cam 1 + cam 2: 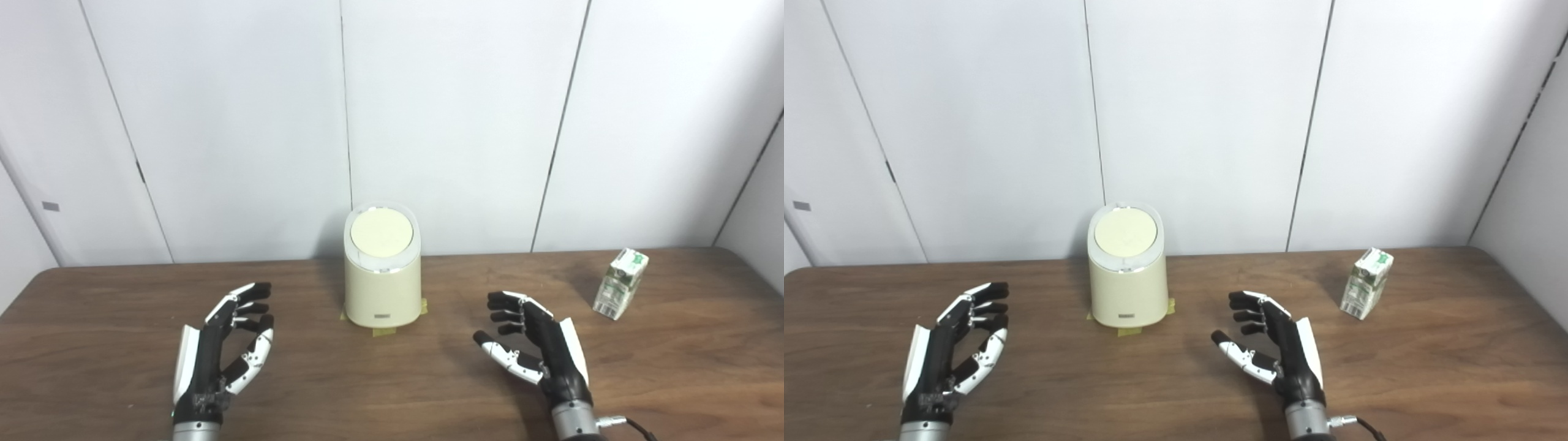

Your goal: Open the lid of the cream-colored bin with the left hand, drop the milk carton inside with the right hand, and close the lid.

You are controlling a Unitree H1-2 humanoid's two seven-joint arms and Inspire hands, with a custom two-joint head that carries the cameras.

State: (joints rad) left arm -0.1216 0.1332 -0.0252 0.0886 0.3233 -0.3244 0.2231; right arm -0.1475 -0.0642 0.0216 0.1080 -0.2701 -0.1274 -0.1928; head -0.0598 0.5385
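Two robot hands rest low over the brown surface (122,306), both empty with fingers loosely curled: the left robot hand (226,343) and the right robot hand (533,349) flank the cream bin (383,288), apart from it. Its round lid (381,233) is shut. The milk carton (620,283) stands upright, well to the right. Likely risks: a push on the lid could shift the bin despite the tape (383,332) at its base; a clumsy grasp could topple the upright carton.

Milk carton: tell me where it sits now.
The carton stands on the table's far right, right of the bin, beyond the right hand.
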